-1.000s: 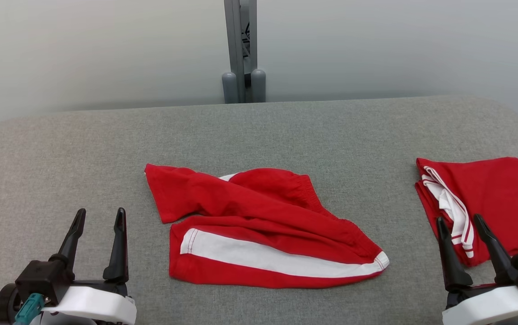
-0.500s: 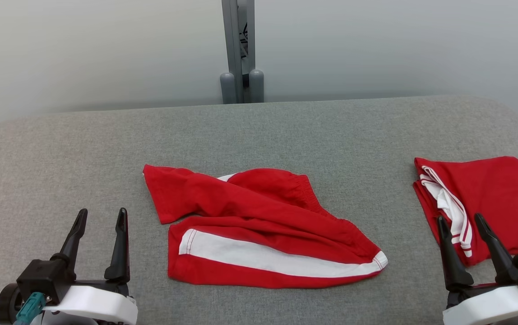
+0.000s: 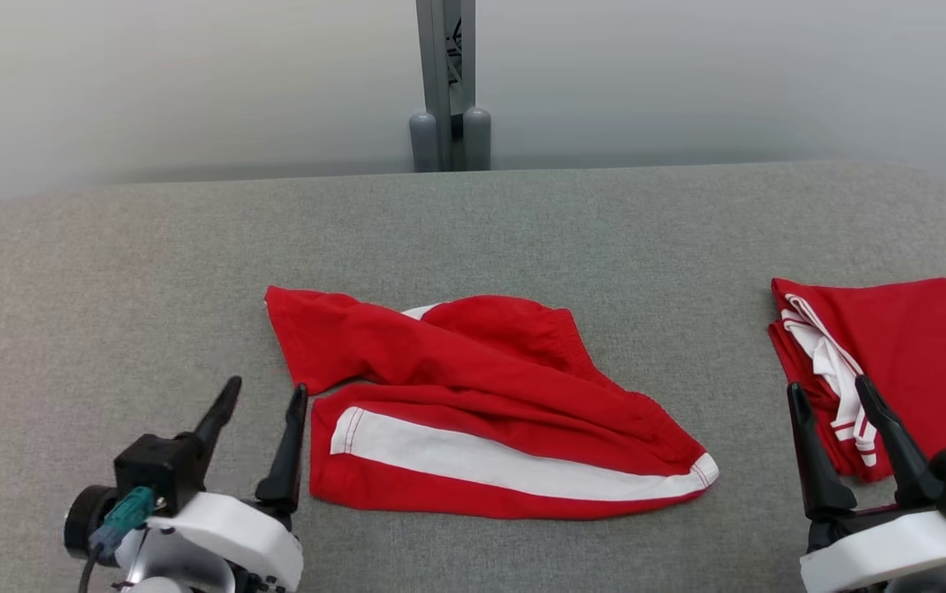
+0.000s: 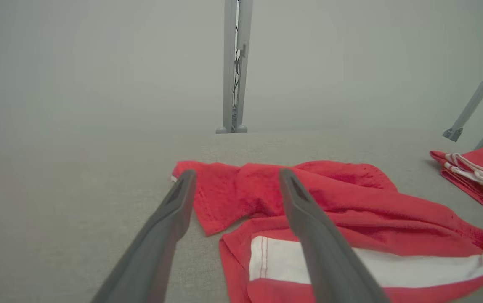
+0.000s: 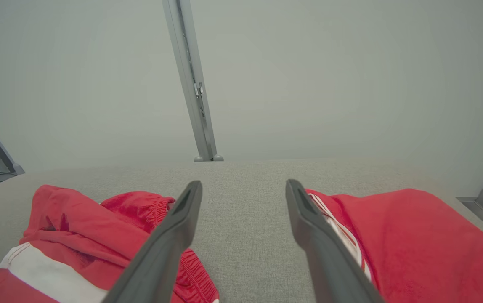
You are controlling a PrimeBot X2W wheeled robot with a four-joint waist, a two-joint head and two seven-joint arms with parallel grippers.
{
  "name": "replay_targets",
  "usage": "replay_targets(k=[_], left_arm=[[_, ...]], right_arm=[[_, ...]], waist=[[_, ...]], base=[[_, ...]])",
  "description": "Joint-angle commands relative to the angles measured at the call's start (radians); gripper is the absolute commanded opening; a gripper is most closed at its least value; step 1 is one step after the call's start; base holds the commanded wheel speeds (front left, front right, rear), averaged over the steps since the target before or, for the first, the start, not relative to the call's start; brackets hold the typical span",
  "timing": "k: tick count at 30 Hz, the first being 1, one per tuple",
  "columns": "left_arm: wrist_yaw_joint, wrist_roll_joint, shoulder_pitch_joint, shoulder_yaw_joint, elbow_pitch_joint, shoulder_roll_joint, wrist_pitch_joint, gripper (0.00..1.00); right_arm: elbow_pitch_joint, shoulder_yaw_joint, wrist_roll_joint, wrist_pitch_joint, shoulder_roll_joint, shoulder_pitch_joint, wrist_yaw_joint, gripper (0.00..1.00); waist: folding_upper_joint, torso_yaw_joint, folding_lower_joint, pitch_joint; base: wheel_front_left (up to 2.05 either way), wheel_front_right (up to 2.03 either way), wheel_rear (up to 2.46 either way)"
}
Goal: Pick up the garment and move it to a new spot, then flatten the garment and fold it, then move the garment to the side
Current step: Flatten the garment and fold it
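Low over the near edge of the tabletop (image 3: 94,272), the left hand (image 3: 268,384) is spread wide and empty. Its tips are just beside the near-left end of the garment (image 3: 473,387). The right hand (image 3: 828,383) is likewise open and empty, close to the near-left corner of a folded red cloth (image 3: 926,354) by the right edge.

The garment lies crumpled mid-tabletop, one red leg flopped across the other and a white stripe facing up. For a clean lift, the left hand should probably come down on the nearest hem and pinch through all the layers. The right hand could take the far end, so nothing drags.

A grey post (image 3: 447,74) stands beyond the far edge.
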Motion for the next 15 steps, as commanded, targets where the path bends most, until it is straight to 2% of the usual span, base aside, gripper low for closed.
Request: replay_targets(k=[1, 8, 15], left_arm=[[-0.016, -0.015, -0.024, -0.014, 0.024, 0.000, 0.030, 1.00], [-0.102, -0.072, -0.102, -0.072, 0.149, -0.018, 0.154, 1.00], [-0.134, -0.104, -0.149, -0.072, 0.240, -0.023, 0.189, 1.00]], right_arm=[[0.001, 0.004, -0.004, 0.000, -0.005, -0.014, 0.000, 1.00], [0.015, 0.038, -0.007, -0.012, -0.005, -0.055, 0.000, 1.00], [0.036, 0.043, 0.002, -0.032, -0.005, -0.082, 0.000, 1.00]], waist=[[0.0000, -0.011, 0.0000, 0.027], [0.0000, -0.045, 0.0000, 0.116], [0.0000, -0.063, 0.0000, 0.153]], base=[[0.00, 0.00, 0.00], [0.00, 0.00, 0.00], [0.00, 0.00, 0.00]])
